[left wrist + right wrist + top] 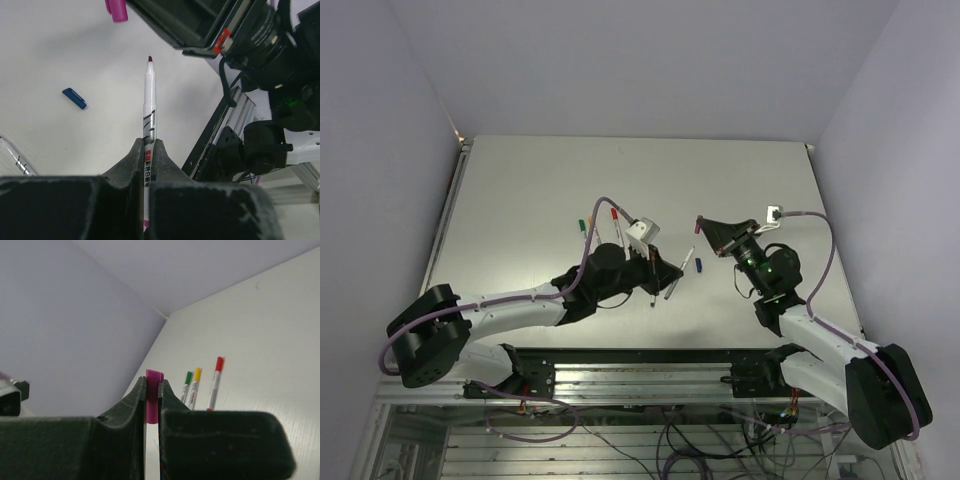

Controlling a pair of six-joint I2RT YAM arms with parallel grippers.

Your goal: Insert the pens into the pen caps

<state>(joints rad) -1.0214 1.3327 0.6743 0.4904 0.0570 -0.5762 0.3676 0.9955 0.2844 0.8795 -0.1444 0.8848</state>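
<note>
Pen [149, 100] tail hidden in left jaws, purple cap [154, 386] half-hidden

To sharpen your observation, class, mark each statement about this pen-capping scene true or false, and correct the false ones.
1. The left fingers are shut on a pen whose tip is bare. True.
2. The right fingers are empty. False: they pinch the purple cap.
3. The blue cap lies loose on the table. True.
4. The green-capped pen, yellow-capped pen and red-capped pen lie side by side. True.
5. The purple cap is already on the held pen. False: cap and pen tip are apart.
</note>
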